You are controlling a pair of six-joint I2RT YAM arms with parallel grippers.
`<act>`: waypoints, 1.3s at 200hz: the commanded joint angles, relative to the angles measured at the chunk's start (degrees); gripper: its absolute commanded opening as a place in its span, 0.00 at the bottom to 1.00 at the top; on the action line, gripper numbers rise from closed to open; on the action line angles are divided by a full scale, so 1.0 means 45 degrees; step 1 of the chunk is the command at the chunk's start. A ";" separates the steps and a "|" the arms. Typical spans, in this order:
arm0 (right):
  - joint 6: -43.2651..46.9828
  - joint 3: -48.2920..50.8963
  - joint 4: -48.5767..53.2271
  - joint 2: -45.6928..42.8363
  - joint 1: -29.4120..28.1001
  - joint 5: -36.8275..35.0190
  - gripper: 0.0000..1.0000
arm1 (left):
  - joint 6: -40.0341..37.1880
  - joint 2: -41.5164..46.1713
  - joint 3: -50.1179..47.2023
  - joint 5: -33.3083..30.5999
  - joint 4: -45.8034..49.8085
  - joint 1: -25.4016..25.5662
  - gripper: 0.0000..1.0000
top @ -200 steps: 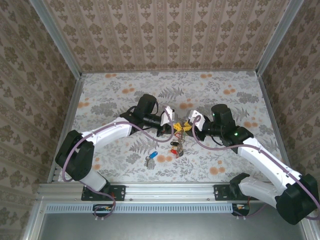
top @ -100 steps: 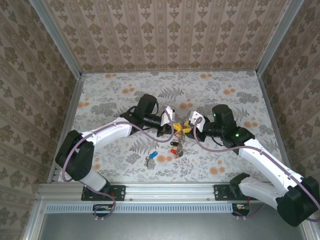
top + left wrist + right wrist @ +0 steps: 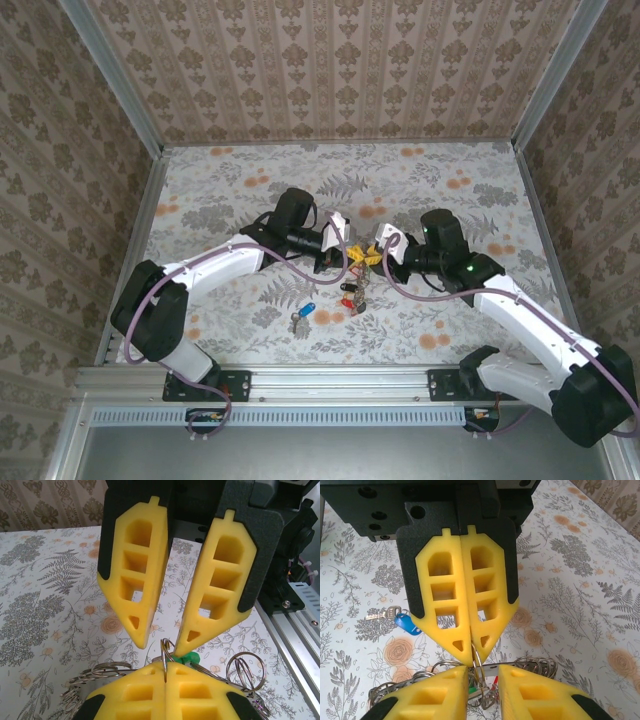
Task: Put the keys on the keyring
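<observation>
The left claw is clamped fully shut on the thin wire of the keyring, apparently steadying it above the tabletop so a key can be threaded on. Facing it, the right claw stands slightly open, its 2 pads straddling the wire, seemingly without gripping. A blue-headed key lies loose nearby. No legible writing appears.
</observation>
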State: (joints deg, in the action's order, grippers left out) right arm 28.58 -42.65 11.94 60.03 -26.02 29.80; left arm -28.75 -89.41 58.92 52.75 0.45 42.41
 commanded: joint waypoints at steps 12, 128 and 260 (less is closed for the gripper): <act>0.0160 0.0201 -0.0317 0.0164 0.0039 -0.0294 0.19 | -0.0229 0.0592 0.0540 0.0688 -0.0549 0.0106 0.00; 0.1003 -0.1105 0.1470 0.0400 -0.0328 -0.0148 0.00 | -0.1202 0.0029 0.1253 -0.0038 0.1458 0.0125 0.18; 0.0613 -0.0782 0.0450 0.0195 -0.0409 -0.0168 0.00 | -0.1467 -0.0464 0.1712 0.0085 0.2511 0.0047 0.26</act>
State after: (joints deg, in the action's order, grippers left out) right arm 31.70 -45.28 18.09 62.00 -27.55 27.42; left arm -33.76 -89.91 64.27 51.88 9.65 42.68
